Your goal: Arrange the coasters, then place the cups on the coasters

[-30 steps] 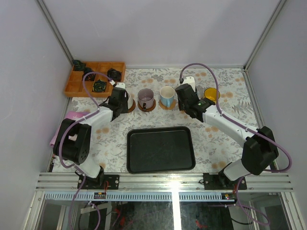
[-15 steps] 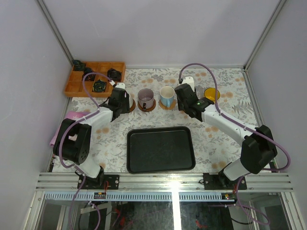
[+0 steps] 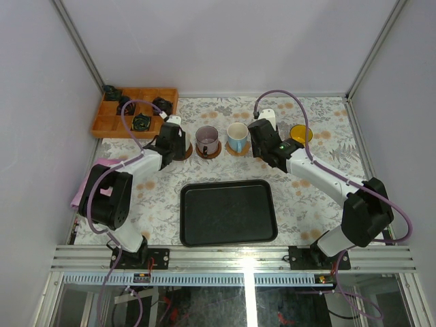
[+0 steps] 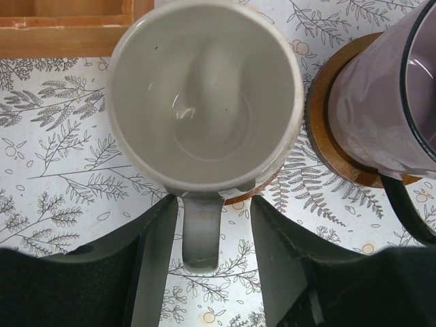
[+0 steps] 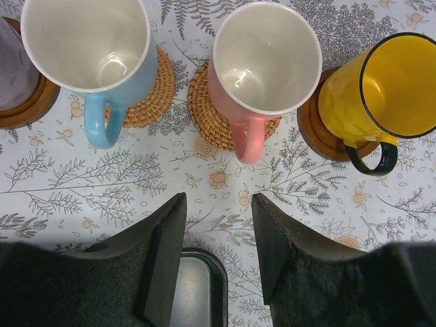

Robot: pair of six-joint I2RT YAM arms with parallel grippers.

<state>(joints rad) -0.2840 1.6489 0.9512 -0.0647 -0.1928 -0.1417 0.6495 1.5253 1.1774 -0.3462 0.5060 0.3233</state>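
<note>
In the left wrist view a cream-white cup stands on a coaster that peeks out under its rim. The cup's handle lies between the fingers of my left gripper, which is open with a gap on each side. Beside it a mauve cup sits on a wooden coaster. My right gripper is open and empty, short of a blue cup, a pink cup and a yellow cup. Each stands on its own coaster.
A black tray lies in front of the row of cups, its corner under the right gripper. A compartmented wooden box with small dark objects sits at the back left. A pink cloth lies by the left arm.
My left wrist has shifted slightly to the right at the cream-white cup. The right arm has edged a little left and then held still.
</note>
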